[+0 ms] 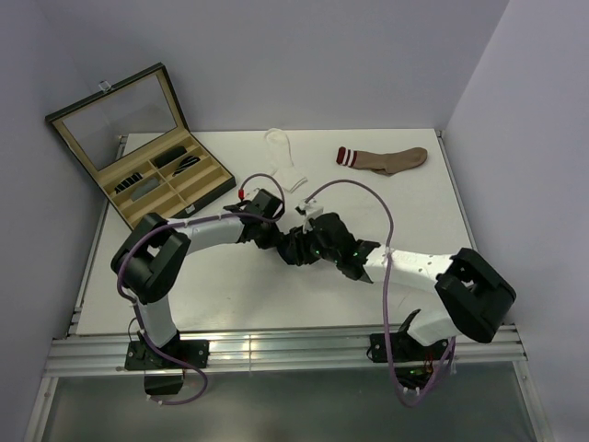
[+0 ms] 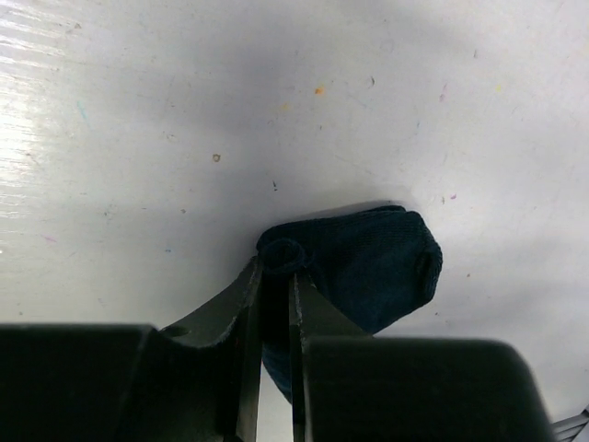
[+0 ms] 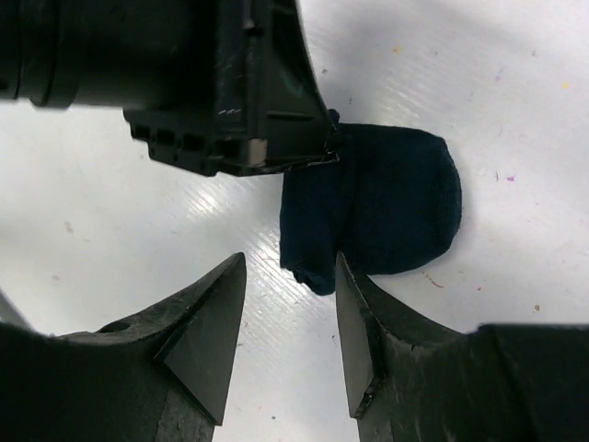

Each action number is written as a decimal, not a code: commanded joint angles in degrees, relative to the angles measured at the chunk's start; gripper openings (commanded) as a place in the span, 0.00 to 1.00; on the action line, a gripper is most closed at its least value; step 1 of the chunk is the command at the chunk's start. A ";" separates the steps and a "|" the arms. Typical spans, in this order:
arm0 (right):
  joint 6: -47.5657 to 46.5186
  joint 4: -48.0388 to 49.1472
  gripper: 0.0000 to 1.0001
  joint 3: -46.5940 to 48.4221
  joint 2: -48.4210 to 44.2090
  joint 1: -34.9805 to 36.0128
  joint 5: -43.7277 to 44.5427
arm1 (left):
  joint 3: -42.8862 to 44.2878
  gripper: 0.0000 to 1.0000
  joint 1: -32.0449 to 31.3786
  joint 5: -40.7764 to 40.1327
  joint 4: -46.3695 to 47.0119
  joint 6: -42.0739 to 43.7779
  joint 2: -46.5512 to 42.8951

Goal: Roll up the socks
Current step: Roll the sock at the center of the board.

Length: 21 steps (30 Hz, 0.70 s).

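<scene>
**Top view.** The left tool (image 1: 281, 238) and right tool (image 1: 315, 247) meet tip to tip near the middle of the white counter (image 1: 230, 295). Whatever lies between them is hidden under the two black wrists, so neither tool's state can be read from here. Beyond the tools, toward the far edge, a white sock (image 1: 283, 162) lies flat. Further to the right of it lies a brown sock (image 1: 391, 159) with a red-and-white striped cuff. Both are well apart from the tools. Off to the left of the left tool an open case (image 1: 175, 180) stands with its glass lid raised.

**Left wrist view.** The left tool's fingers (image 2: 241, 304) stand nearly together, clamped on a fold of the navy sock (image 2: 377, 267). A small bunched knot of fabric shows just at the fingertips. The rest of the sock is a compact, rounded bundle lying on the counter ahead and to the right of the tips.

**Right wrist view.** The right tool's fingers (image 3: 212, 322) stand apart and grip nothing. The navy sock sits just ahead of them, its lower corner dipping into the gap, close beside the right-hand finger. Contact cannot be confirmed. The left tool enters from the upper left of this view, its tip on the sock's upper left edge. The bundle rests on the counter.
</scene>
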 commanded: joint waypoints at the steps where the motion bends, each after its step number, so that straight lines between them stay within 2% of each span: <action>1: -5.62 4.00 0.51 -0.13 0.54 3.49 10.96 | 1.92 0.01 -0.25 -1.32 -4.03 2.29 1.28; 12: -10.20 3.83 0.52 5.24 10.03 12.45 18.70 | 2.71 0.01 -0.33 -0.61 -4.65 2.38 1.90; 21: -8.18 -1.79 0.51 8.40 16.54 12.99 21.17 | 2.01 0.01 -0.33 0.71 -3.94 0.80 2.17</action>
